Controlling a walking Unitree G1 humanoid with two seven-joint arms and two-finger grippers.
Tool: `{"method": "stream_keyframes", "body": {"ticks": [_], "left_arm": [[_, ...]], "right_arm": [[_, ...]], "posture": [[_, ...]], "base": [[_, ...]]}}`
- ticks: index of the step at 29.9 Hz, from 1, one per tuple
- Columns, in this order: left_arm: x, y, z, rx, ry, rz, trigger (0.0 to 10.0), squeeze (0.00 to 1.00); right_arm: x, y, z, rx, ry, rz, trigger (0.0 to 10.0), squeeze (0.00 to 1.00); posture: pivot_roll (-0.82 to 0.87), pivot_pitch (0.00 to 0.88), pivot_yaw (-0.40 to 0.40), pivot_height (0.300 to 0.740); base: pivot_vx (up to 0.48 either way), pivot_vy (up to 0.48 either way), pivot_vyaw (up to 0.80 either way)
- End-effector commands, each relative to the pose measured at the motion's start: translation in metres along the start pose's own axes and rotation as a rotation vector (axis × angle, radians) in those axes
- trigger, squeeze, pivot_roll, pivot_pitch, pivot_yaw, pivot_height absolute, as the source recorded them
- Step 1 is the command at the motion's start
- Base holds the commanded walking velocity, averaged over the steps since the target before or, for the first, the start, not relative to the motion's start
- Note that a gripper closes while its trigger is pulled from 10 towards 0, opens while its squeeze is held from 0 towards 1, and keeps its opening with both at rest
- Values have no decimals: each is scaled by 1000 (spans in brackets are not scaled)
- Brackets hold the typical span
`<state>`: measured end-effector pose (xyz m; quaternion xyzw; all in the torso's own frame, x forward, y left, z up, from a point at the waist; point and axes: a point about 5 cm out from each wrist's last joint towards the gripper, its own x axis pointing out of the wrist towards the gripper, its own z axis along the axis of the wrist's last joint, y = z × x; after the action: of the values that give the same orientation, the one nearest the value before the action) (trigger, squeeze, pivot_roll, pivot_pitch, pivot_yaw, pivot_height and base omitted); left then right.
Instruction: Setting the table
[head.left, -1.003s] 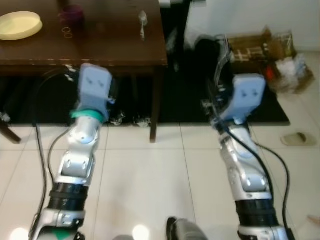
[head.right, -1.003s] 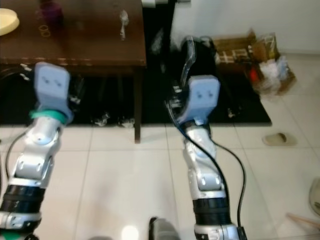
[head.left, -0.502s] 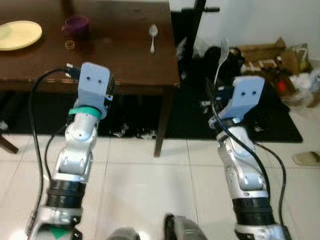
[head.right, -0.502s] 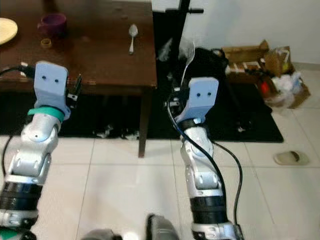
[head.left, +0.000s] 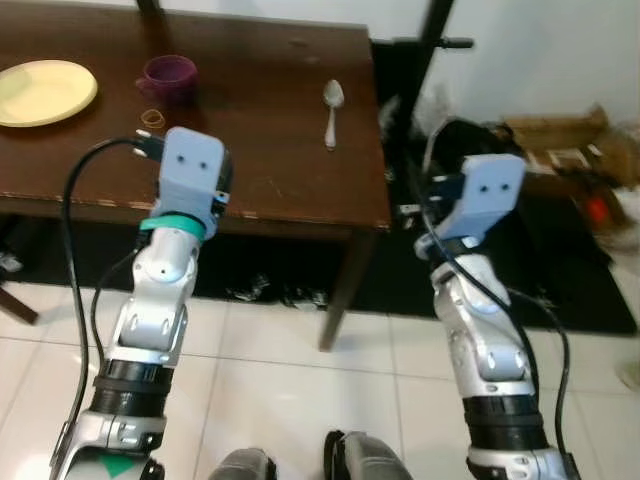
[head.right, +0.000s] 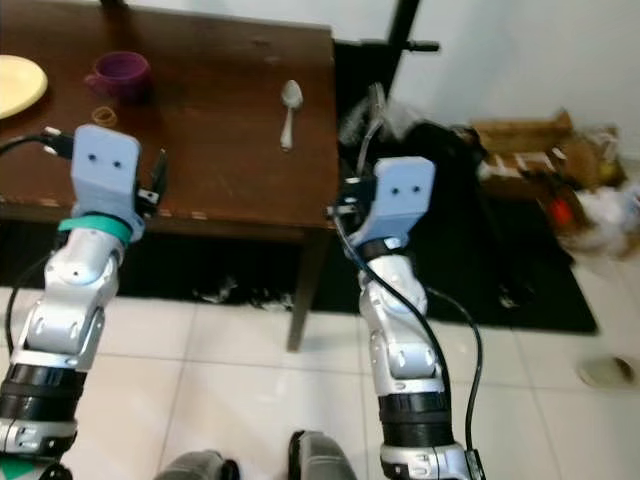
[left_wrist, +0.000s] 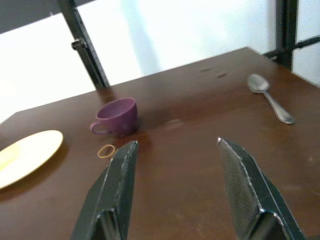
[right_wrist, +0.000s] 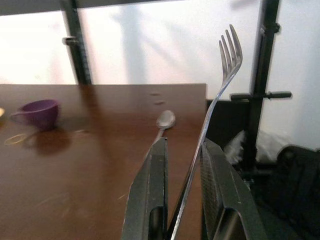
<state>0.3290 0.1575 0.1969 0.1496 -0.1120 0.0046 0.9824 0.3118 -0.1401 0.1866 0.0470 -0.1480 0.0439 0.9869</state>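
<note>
**Fork held loose, off the desk**

Still short of the desk (head.left: 300, 195), the right jaws (right_wrist: 180, 200) pinch a tilted fork (right_wrist: 212, 115) low on its handle; it could pivot or slip. Left jaws (left_wrist: 175, 195) hover spread. Beyond lie spoon (head.left: 331, 110), cup (head.left: 168, 76), plate (head.left: 45, 92).

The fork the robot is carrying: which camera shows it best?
The right wrist view: the fork stands large between the right gripper fingers, tines up and sharp against the bright wall. In the eye views it is a thin pale streak above that wrist, beyond the table's corner.
</note>
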Motion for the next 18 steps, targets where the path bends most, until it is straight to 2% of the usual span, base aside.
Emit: {"method": "stream_keyframes", "body": {"ticks": [1,11,18], "left_arm": [[-2,-2,-5,5,21,-6,10000,0],[-2,-3,-5,3,23,-14,10000,0],[-3,-8,-5,3,26,-54,10000,0]], "right_arm": [[0,-4,-3,21,17,-23,10000,0],[-1,-8,-4,4,22,-46,10000,0],[-1,-12,-4,-15,24,-76,10000,0]], "posture": [[67,9,21,740],[65,14,25,740],[67,15,26,740]], "base": [[480,0,0],[468,0,0],[0,0,0]]}}
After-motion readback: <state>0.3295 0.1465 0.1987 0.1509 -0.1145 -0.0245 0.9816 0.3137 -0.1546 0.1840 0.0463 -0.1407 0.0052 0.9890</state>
